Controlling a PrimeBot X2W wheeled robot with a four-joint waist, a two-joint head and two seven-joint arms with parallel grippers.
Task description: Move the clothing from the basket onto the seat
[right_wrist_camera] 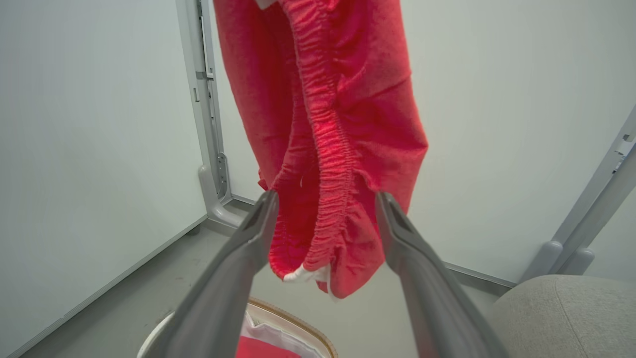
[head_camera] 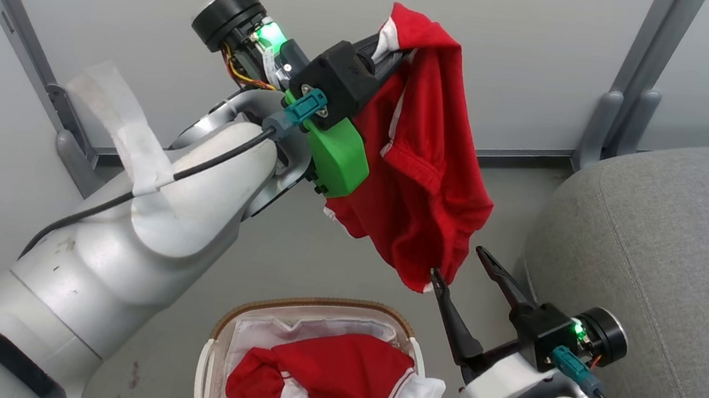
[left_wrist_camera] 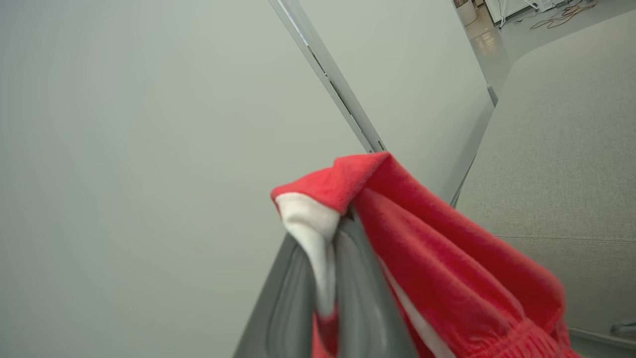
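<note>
Pinches red garment (head_camera: 426, 167) between pressed-together jaws of left gripper (left_wrist_camera: 345, 223), holding it clear above basket (head_camera: 314, 304), with spread jaws of right gripper (head_camera: 457, 262) bracketing its hanging hem for steadying.

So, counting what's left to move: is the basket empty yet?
Not empty: a red and white garment lies inside the basket on its white liner.

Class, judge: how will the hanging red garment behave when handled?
Probably floppy: the garment hangs in folds from the left gripper. Likely light, held by one pinched corner. Its elastic waistband may stretch.
</note>
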